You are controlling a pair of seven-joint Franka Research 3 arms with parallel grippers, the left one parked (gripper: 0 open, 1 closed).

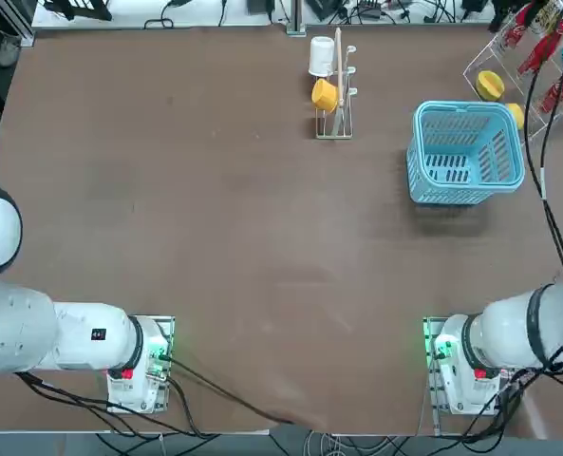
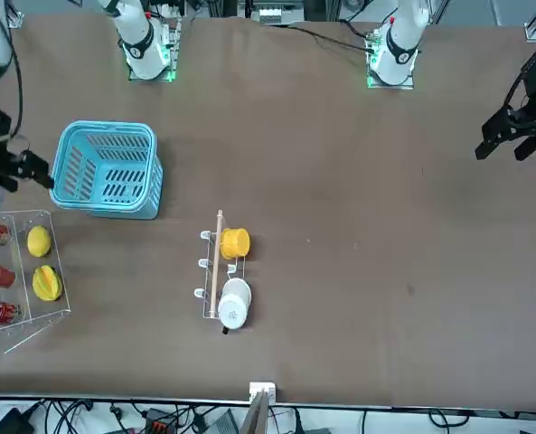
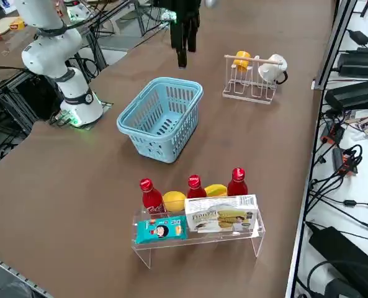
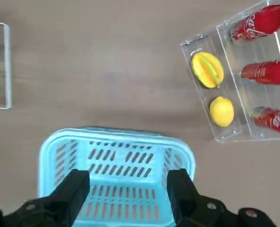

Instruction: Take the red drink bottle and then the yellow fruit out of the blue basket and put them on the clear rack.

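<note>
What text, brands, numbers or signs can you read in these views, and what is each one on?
"Coca-Cola", in white script: on the red bottle nearest the ringed yellow fruit, partly cut off by its curve.
Part of the same kind of script: on the red bottle beside the plain yellow fruit, not fully legible.
Too small to read: print on the white box and on the teal packet.

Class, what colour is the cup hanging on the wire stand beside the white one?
Yellow-orange; it shows best in the front view.
</note>
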